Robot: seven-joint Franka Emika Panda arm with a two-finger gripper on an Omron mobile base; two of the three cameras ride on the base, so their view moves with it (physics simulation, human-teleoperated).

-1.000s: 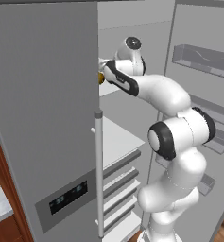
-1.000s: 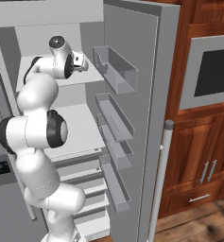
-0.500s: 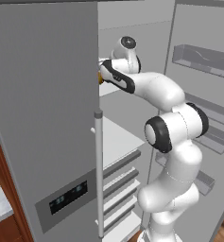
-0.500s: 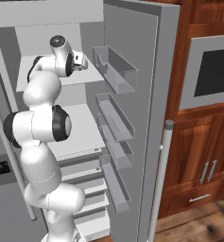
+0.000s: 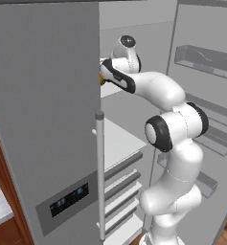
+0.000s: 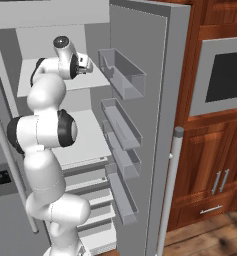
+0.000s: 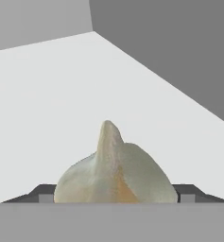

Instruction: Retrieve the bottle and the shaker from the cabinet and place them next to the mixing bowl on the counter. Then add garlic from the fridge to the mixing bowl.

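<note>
Reaching deeper over the fridge shelf (image 7: 52,94), the claw (image 7: 114,198) sat around the light, round garlic (image 7: 114,175), grip unclear.

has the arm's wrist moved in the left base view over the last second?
Yes. The wrist has shifted left, closer to the closed fridge door, reaching deeper over the upper shelf where the garlic sits.

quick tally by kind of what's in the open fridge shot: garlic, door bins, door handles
garlic: 1
door bins on the open fridge door: 4
long fridge door handles: 2
total: 7
</note>
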